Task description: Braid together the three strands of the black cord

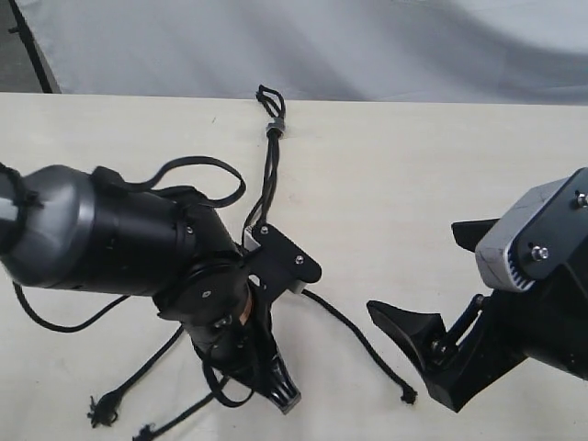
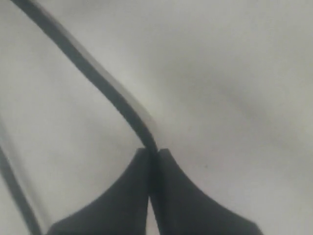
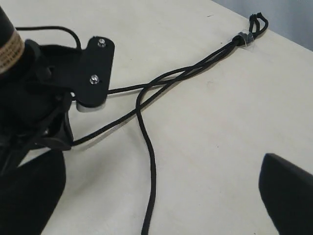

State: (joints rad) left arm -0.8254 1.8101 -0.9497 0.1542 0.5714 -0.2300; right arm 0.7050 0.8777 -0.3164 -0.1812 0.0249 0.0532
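The black cord lies on the pale table, with its short loop (image 1: pixel 268 95) and grey band (image 1: pixel 274 127) at the far edge. Its three strands run towards me under the left arm. My left gripper (image 1: pixel 280 390) (image 2: pixel 153 152) is shut on one strand (image 2: pixel 93 73), which comes out from between the fingertips. Two knotted tips (image 1: pixel 101 409) (image 1: pixel 147 430) lie at the near left. The third strand (image 1: pixel 354 335) (image 3: pixel 149 147) curves right to its tip (image 1: pixel 407 395). My right gripper (image 1: pixel 441 285) (image 3: pixel 161 161) is open; that strand lies on the table below its wide fingers.
The bulky left arm (image 1: pixel 110 239) and its mount plate (image 3: pixel 93 73) cover the middle of the strands. A thicker arm cable (image 1: pixel 197 165) loops beside them. The table's far edge (image 1: pixel 413 99) runs just behind the loop, with grey cloth beyond.
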